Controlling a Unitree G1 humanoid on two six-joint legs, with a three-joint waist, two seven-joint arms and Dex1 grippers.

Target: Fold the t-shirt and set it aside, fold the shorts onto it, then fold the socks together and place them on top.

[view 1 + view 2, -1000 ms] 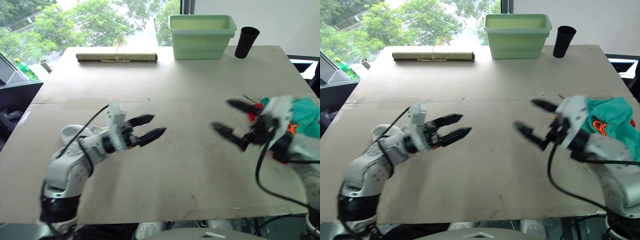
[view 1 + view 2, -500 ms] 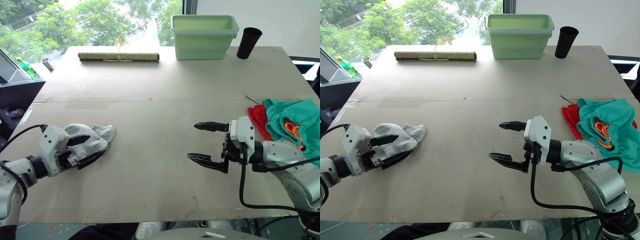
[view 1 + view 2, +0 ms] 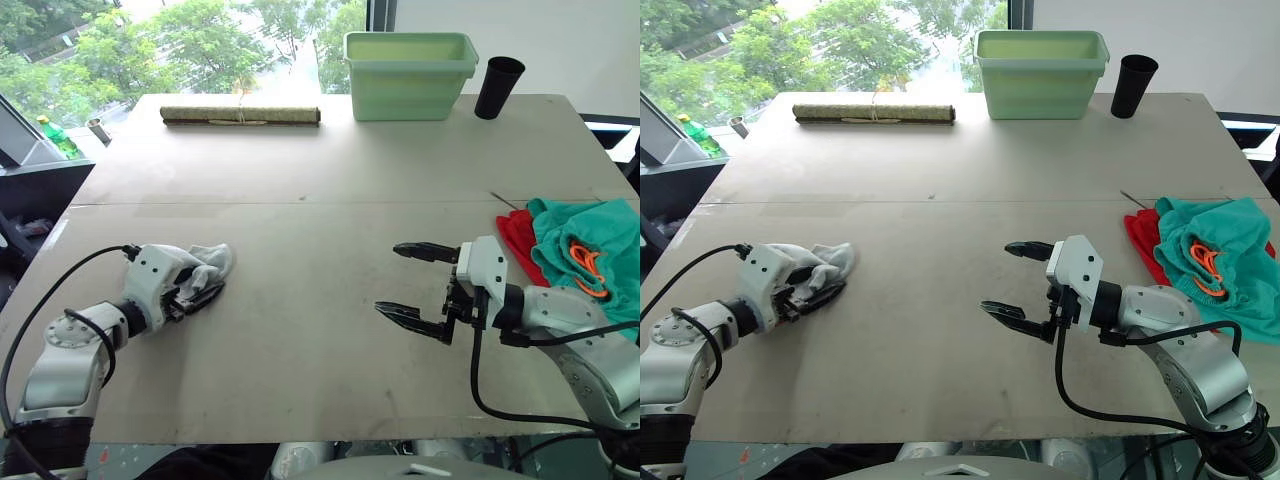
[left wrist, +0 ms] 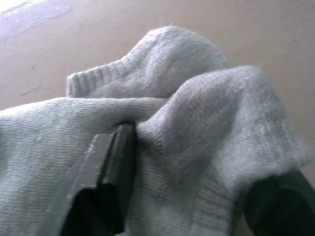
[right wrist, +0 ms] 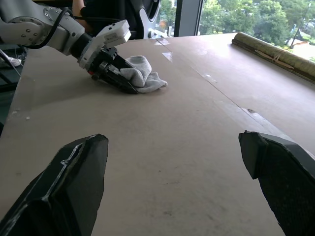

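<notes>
Spanning most of the view, the table (image 3: 330, 170) is bare board; far edge carries a green bin (image 3: 410, 60), a rolled mat (image 3: 240, 115) and a black cup (image 3: 497, 86); none of them matter to the task.

t-shirt (image 3: 517, 236) at the table's right edge, a red strip showing; the shorts (image 3: 585, 255) lie bunched on top of it, orange drawstring facing up; looks like a stack already set aside, judging only by how it lies, fold quality can't be checked from here.

right gripper (image 3: 417, 282) near mid-table, just left of that stack, fingers spread wide, holding nothing, apart from both garments.

left gripper (image 3: 810, 287) low at the table's left side, closing on the socks (image 3: 820, 262); wrist view shows grey knit bunched over and between the black fingers (image 4: 110, 169); cuff ribbing visible; cannot tell whether one or both socks sit between the fingers.

Handling, as a judgement: socks are light, soft, limp, zero stiffness; they'll droop and drag, not slide; no breakage risk, main risk is one sock dropping out on lift; best hold is through both layers near the cuffs so the pair comes up together; then carry across to the right and land on the shorts, clear of the cord.
</notes>
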